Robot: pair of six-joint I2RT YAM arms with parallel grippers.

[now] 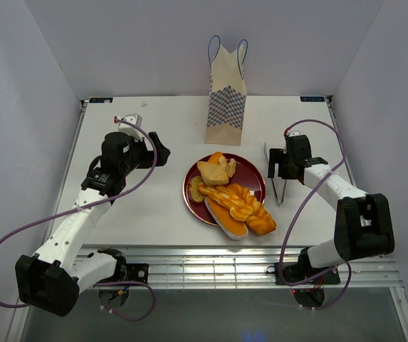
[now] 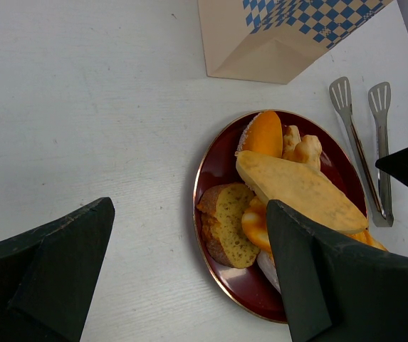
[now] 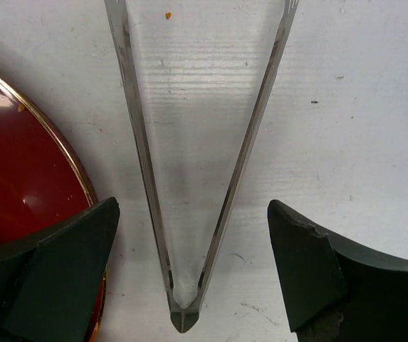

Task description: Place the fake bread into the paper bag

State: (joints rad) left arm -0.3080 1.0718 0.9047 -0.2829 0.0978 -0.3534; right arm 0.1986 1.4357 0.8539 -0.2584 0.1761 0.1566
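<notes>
Both grippers are released, holding nothing. My right gripper (image 3: 191,210) straddles the tongs (image 3: 141,164): their hinge end lies between my fingers, clear of both, and the plate (image 3: 11,164) rim sits under my left finger. My left gripper (image 2: 189,206) gapes over the table (image 2: 82,107), bread (image 2: 296,189) heaped on the plate beside and beneath its right finger. Beyond the bread, the bag (image 1: 226,92) stands upright.

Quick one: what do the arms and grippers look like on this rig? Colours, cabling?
Both alike: left arm and right arm have white links, chunky black joint housings, and a purple cable looping loosely along each. The left gripper and right gripper each have two matte black wedge-shaped fingers.
</notes>
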